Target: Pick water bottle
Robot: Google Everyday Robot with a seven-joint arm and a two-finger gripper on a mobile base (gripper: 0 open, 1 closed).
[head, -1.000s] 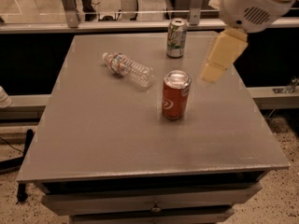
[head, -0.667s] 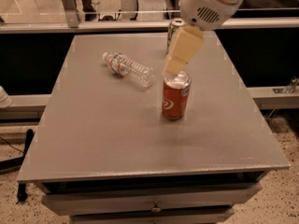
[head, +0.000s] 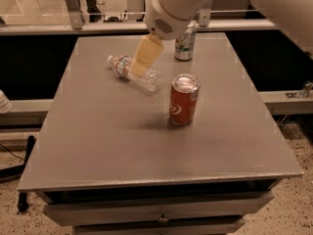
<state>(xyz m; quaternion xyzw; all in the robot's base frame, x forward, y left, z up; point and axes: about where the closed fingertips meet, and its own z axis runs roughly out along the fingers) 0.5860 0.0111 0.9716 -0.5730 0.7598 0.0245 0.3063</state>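
The water bottle (head: 145,79) is a small clear ribbed plastic bottle. It lies on its side on the grey table (head: 98,141), back left of centre, with its white cap pointing left and a coloured label band near the neck. My gripper (head: 141,62) hangs from the white arm that comes in from the top right. Its pale yellow finger is over the middle of the bottle and covers part of it. I cannot tell whether it touches the bottle.
A red soda can (head: 184,99) stands upright near the table's centre, right of the bottle. A green-and-white can (head: 185,44) stands at the back, partly behind the arm. A railing runs behind the table. The floor drops away at the table's edges.
My arm has swung left across the table, from right of the red can to above the lying bottle. The cans and the bottle have not moved.
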